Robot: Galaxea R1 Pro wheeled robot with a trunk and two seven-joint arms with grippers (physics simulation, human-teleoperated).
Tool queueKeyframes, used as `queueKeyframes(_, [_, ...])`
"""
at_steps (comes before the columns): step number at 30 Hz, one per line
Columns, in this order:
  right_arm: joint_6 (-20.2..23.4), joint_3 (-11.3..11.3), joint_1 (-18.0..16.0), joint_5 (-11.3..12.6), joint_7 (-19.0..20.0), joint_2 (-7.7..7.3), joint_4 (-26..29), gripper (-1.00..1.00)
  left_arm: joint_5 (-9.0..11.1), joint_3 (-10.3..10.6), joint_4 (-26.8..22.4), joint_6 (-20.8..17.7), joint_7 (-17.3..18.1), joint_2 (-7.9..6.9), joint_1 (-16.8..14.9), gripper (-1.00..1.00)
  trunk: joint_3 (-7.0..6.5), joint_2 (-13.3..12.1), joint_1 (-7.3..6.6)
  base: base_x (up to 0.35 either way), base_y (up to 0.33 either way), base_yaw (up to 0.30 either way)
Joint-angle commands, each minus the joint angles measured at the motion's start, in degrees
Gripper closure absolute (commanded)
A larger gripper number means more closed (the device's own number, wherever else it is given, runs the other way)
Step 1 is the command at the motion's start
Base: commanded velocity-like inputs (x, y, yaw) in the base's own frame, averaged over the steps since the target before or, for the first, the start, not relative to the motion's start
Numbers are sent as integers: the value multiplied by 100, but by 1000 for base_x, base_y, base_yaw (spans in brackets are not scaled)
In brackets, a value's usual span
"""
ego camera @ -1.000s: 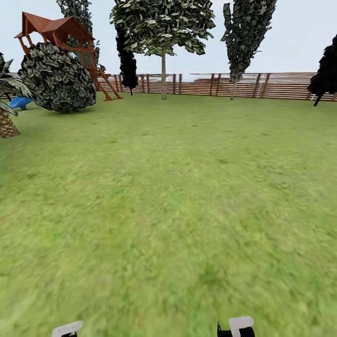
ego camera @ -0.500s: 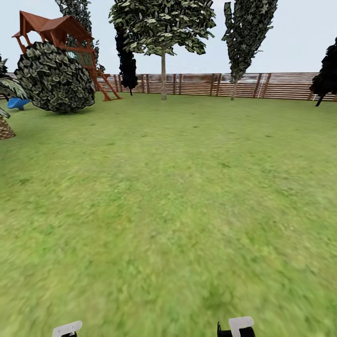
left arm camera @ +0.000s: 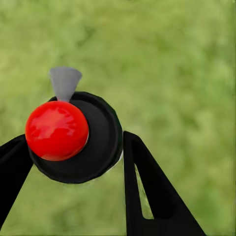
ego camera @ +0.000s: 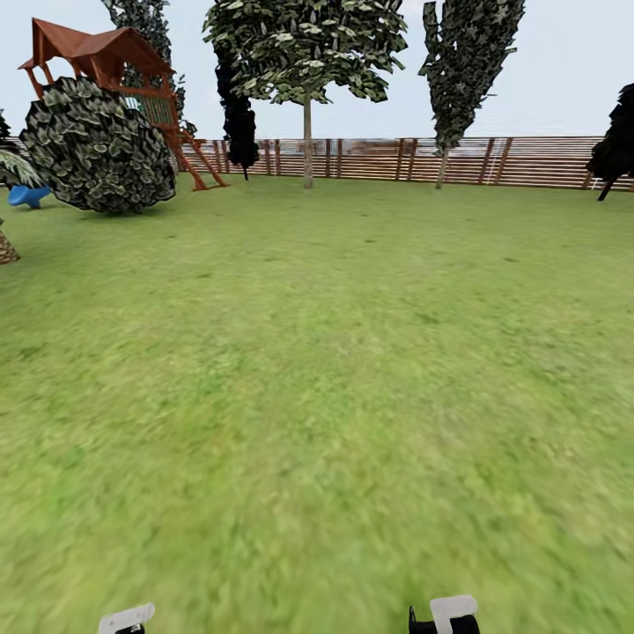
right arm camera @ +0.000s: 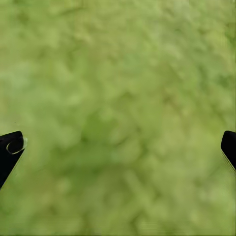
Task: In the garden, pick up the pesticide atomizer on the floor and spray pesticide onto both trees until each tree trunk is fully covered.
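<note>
Open lawn [ego camera: 335, 370] runs to the fence [ego camera: 528, 161], with several trees [ego camera: 307, 132] in front of it. The left gripper [left arm camera: 73, 152] clamps the atomizer [left arm camera: 73, 137]; the right gripper [right arm camera: 118, 147] is spread wide, empty. Best drive straight for the middle trunk, bottle upright. Nothing blocks the path.

The left gripper [left arm camera: 73, 162] holds the atomizer [left arm camera: 93, 142], seen from above: a round black body with a glossy red top [left arm camera: 56, 130] sitting off-centre on it. A grey nozzle [left arm camera: 65, 82] juts from the body's rim, just beside the red top. One black finger [left arm camera: 147, 196] presses each side of the body. Blurred green grass [left arm camera: 172, 59] lies beyond it.
</note>
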State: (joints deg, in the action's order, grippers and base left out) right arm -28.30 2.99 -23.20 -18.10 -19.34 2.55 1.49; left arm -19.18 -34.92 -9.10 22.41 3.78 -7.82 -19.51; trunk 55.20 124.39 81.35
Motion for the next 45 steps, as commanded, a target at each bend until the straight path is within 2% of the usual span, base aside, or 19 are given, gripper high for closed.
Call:
queueKeyframes(1, [0, 0, 0, 0, 0, 0, 0, -100, 2, -1, -2, 0, 0, 0, 0, 100, 0, 0, 0, 338, 0, 0])
queueKeyframes(45, [0, 0, 0, 0, 0, 0, -1, -100, 1, -4, 5, 0, 17, 0, 0, 100, 0, 0, 0, 338, 0, 0])
